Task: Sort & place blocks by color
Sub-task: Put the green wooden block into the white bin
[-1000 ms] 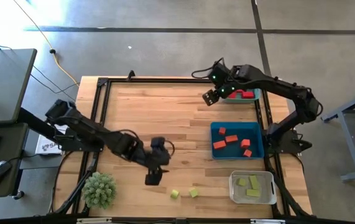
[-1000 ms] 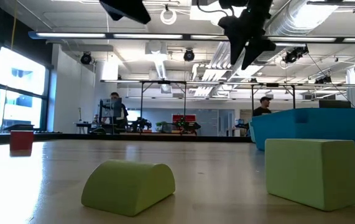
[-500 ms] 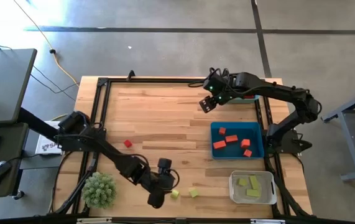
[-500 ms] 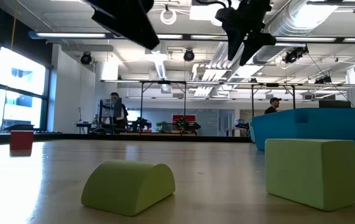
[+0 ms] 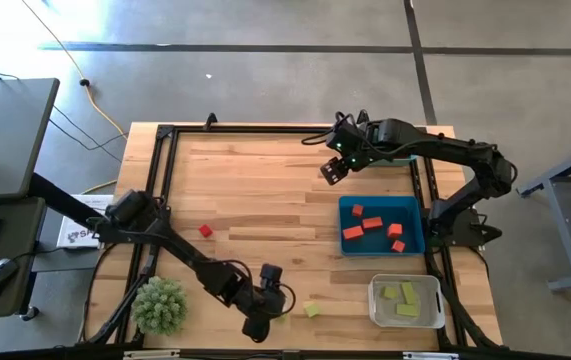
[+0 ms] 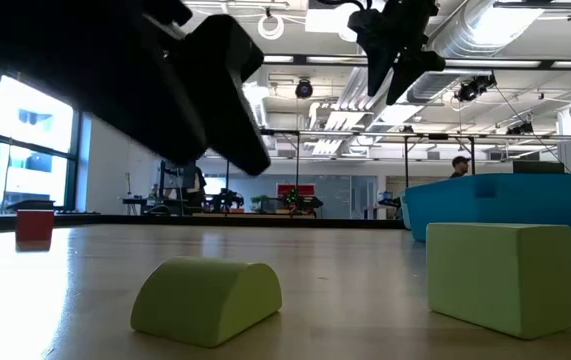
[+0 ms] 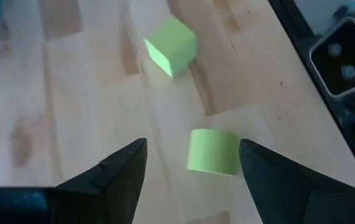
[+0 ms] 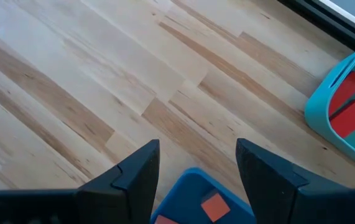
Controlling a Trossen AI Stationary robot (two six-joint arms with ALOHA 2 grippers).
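While the spiky green plant ball (image 5: 159, 305) sits at the table's near left corner, a lone red block (image 5: 205, 231) lies a little way off on the bare wood. Next along, the left gripper (image 7: 191, 163) hangs low over the near edge with its fingers spread wide and nothing between them, directly above a rounded yellow-green block (image 7: 212, 151); a second yellow-green block (image 7: 171, 46), a cube, lies just beyond it, apart from the first. From table height the two greens are in the foreground, the round-topped one to the left of the cube.

Further right, the right gripper (image 5: 333, 170) is raised above the far middle of the table, its fingers apart and empty. Beneath its arm a small teal bin (image 5: 408, 156) stands at the far right edge; what it holds is mostly hidden. Nearer, a blue bin (image 5: 417, 236) holds several orange-red blocks (image 5: 366, 224), and a clear bin (image 5: 377, 301) at the near right corner holds yellow-green blocks (image 5: 405, 298).
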